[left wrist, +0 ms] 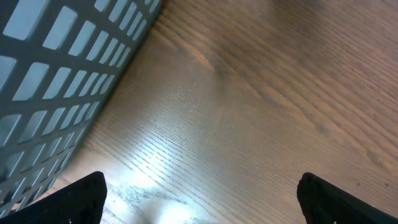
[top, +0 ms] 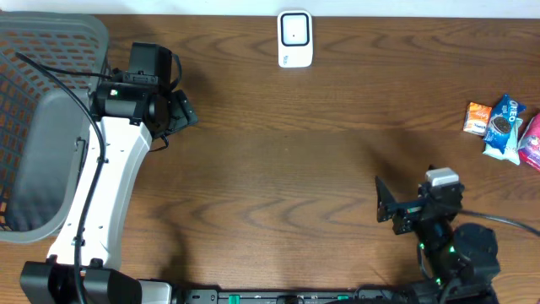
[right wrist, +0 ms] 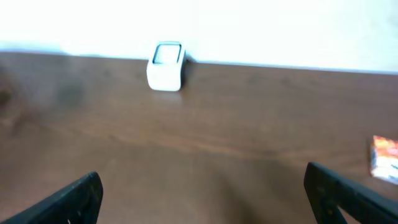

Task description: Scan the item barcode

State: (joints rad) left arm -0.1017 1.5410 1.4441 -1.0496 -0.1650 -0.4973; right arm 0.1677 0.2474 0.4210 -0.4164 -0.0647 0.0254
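Note:
Three snack packets lie at the table's right edge: an orange one point(top: 477, 118), a blue cookie packet point(top: 504, 127) and a pink one point(top: 531, 142). A white barcode scanner point(top: 294, 38) stands at the back centre. It also shows in the right wrist view, scanner point(right wrist: 166, 65) far ahead and the orange packet point(right wrist: 385, 158) at the right edge. My right gripper point(top: 382, 200) point(right wrist: 205, 199) hovers open near the front right, holding nothing. My left gripper point(top: 183, 113) point(left wrist: 202, 205) is open and empty over bare wood beside the basket.
A grey plastic basket point(top: 51, 127) takes up the left end of the table, its lattice wall point(left wrist: 56, 81) close to my left fingers point(left wrist: 84, 199). The brown wooden tabletop point(top: 287, 169) runs between the two arms.

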